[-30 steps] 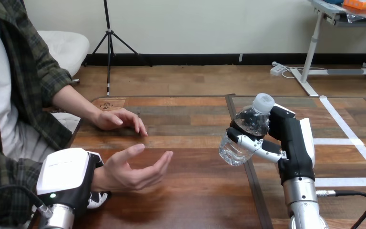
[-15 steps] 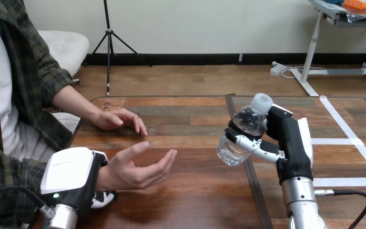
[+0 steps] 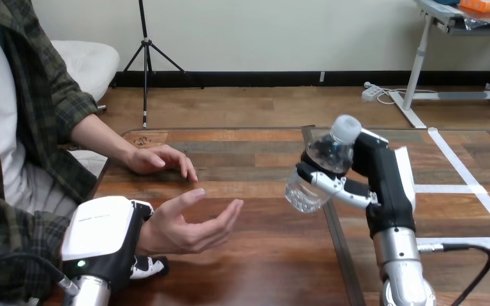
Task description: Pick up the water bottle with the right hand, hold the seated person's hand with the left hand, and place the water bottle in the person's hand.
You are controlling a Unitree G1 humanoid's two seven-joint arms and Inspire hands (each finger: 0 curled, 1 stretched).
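The right hand (image 3: pixel 386 182) holds the water bottle (image 3: pixel 316 175) above the tabletop (image 3: pixel 261 261), right of the middle. Its fingers (image 3: pixel 332 185) are curled round the clear body of the bottle. The bottle is tilted, with its white cap (image 3: pixel 346 127) up and to the right and its base down and to the left, toward the person. The bottle does not touch the tabletop.

The left hand (image 3: pixel 102 236) is at the near left, its white back facing up. It is closed round the person's wrist (image 3: pixel 144 234), and its fingers (image 3: pixel 148 268) show curled under the wrist.

The person's hand (image 3: pixel 188 223) reaches out past the left hand, open and cupped, palm turned up and toward the bottle. It is apart from the bottle, with bare tabletop between them. The person's other hand (image 3: pixel 156 159) lies flat on the tabletop farther back, at the left.
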